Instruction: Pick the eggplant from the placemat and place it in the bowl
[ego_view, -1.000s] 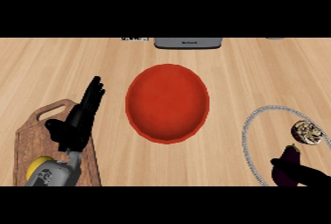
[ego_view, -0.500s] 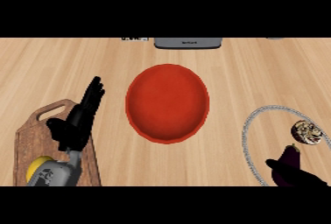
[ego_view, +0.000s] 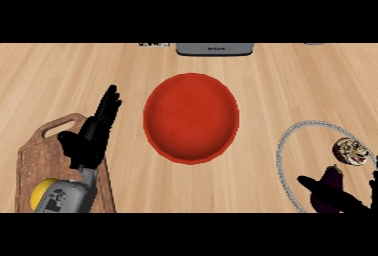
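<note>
The right hand (ego_view: 328, 197) has opened wider by the eggplant (ego_view: 334, 173).

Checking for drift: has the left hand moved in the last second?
Yes. The left hand has shifted slightly to the right, open over the cutting board's right edge, left of the red bowl.

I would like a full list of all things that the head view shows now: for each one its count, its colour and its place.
bowl: one, red, middle of the counter
cutting board: one, brown wood, lower left
placemat: one, round with a grey rim, right side
eggplant: one, dark purple, on the placemat, low at the right
small object: one, brown and white, on the placemat; what it is I cannot tell
appliance: one, grey, top edge, cut off
counter: one, light wood, under everything
left hand: one, black, open, over the cutting board
right hand: one, black, lower right corner, at the eggplant
</note>
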